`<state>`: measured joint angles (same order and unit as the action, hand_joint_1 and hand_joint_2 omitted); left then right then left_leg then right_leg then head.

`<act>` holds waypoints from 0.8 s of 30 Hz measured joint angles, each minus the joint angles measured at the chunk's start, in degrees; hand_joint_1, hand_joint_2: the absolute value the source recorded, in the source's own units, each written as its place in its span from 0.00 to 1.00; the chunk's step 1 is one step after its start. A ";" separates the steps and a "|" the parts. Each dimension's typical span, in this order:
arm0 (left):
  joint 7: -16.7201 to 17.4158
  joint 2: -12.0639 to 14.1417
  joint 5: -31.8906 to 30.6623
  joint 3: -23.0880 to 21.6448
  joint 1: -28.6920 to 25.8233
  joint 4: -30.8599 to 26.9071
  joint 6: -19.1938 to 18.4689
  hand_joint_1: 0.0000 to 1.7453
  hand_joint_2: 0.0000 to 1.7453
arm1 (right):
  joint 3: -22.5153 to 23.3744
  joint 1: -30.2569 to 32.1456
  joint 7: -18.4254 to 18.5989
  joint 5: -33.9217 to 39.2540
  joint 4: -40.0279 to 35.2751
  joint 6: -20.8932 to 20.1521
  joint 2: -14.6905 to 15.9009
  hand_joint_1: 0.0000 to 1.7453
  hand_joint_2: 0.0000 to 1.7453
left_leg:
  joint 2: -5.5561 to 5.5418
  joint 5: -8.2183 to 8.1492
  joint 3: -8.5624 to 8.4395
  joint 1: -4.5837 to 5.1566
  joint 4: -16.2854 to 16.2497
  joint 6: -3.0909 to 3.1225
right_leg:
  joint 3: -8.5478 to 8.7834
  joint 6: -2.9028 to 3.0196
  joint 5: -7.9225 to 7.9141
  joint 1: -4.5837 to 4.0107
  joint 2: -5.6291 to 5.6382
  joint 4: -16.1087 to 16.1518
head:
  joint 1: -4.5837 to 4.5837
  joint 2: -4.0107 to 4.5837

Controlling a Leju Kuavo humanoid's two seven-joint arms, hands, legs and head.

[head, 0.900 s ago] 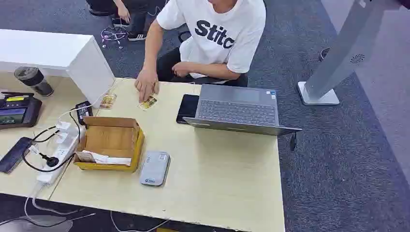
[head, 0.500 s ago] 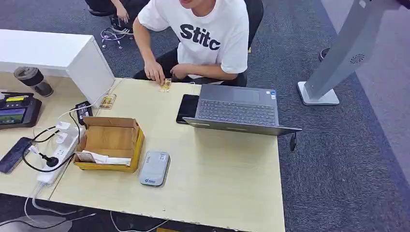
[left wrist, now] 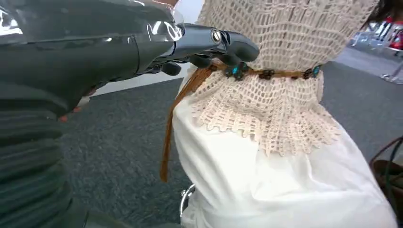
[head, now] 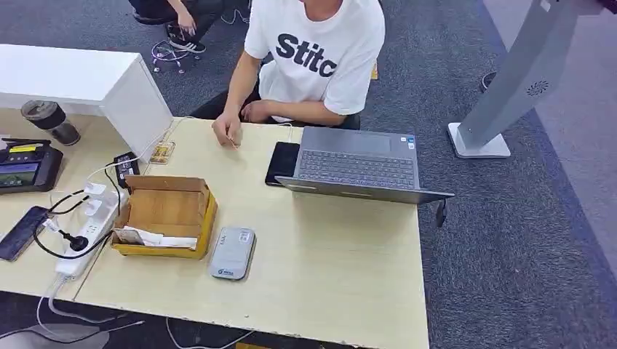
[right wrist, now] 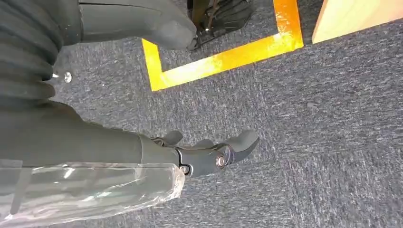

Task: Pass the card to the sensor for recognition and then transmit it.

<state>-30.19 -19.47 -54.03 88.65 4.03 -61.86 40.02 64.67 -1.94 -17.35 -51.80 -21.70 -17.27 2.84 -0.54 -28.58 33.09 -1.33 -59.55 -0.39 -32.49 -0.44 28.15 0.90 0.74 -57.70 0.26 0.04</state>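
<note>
A small yellow-patterned card (head: 161, 152) lies on the light wooden table (head: 342, 276) beside a white box. The grey-white sensor (head: 233, 252) lies flat near the table's front edge. A person's hand (head: 228, 131) hovers over the far edge of the table; whether it holds a second card I cannot tell. My left hand (left wrist: 209, 45) hangs off the table with fingers stretched out and nothing in it, close to a person in a white skirt (left wrist: 285, 166). My right hand (right wrist: 209, 154) hangs above grey carpet, fingers apart and holding nothing.
An open cardboard box (head: 166, 214) sits left of the sensor. A laptop (head: 356, 163) and a dark phone (head: 282, 161) lie at the far side. A power strip (head: 87, 225) with cables, a tablet (head: 25, 167) and a cup (head: 51, 121) are at the left. Yellow floor tape (right wrist: 223, 59) runs below.
The seated person picked a second card off the table, drew it back to the far edge, and now the hand has moved left; the card is no longer visible.
</note>
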 joint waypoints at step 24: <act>-5.05 0.83 39.87 -18.95 -9.46 -50.60 -26.36 0.00 1.00 | 9.25 1.37 10.53 -8.20 -9.77 -1.36 -5.11 0.00 1.00 | 0.14 -0.05 -0.03 -0.13 -0.01 -0.07 | 0.00 0.08 0.05 -0.13 0.10 -0.01 | 0.09 0.00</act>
<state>-35.23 -18.64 -14.16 69.70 -5.43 -112.46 13.66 73.92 -0.57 -6.82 -60.00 -31.47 -18.62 -2.27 -0.40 -28.62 33.06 -1.45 -59.57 -0.47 -32.49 -0.36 28.20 0.78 0.85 -57.70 0.35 0.04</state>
